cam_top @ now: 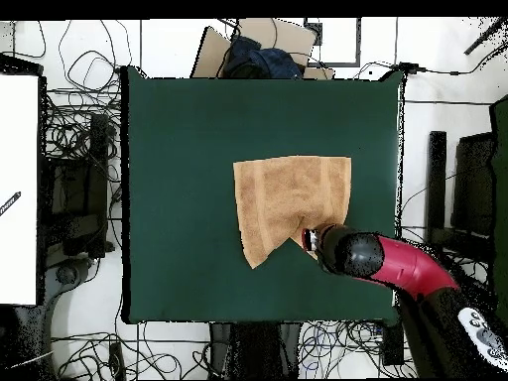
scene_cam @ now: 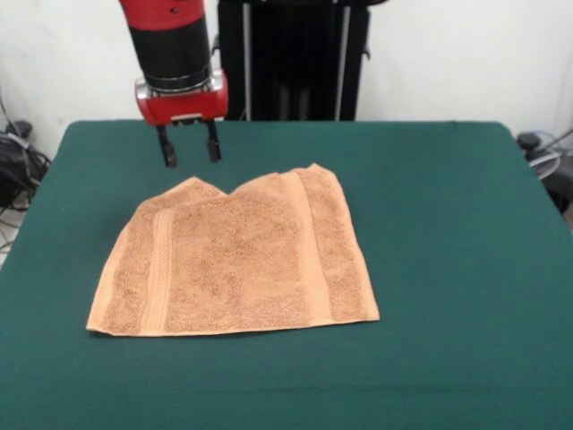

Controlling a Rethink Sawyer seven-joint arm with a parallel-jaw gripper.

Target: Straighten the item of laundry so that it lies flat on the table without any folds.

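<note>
My gripper (scene_cam: 189,143) hangs released, empty, just above the far notched edge of the light orange-tan terry-cloth towel (scene_cam: 237,260) on the dark green felt counter (scene_cam: 448,224).

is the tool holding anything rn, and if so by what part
Nothing is held. The tool hangs open above the table, just beyond the towel's far edge, with nothing between its fingers.

In your overhead view the arm (cam_top: 397,263) hides the end effector (cam_top: 309,239) and the towel's (cam_top: 288,203) edge beneath it. In your front view the top edge cuts off the arm, and the bottom edge cuts off the counter (scene_cam: 448,269).
</note>
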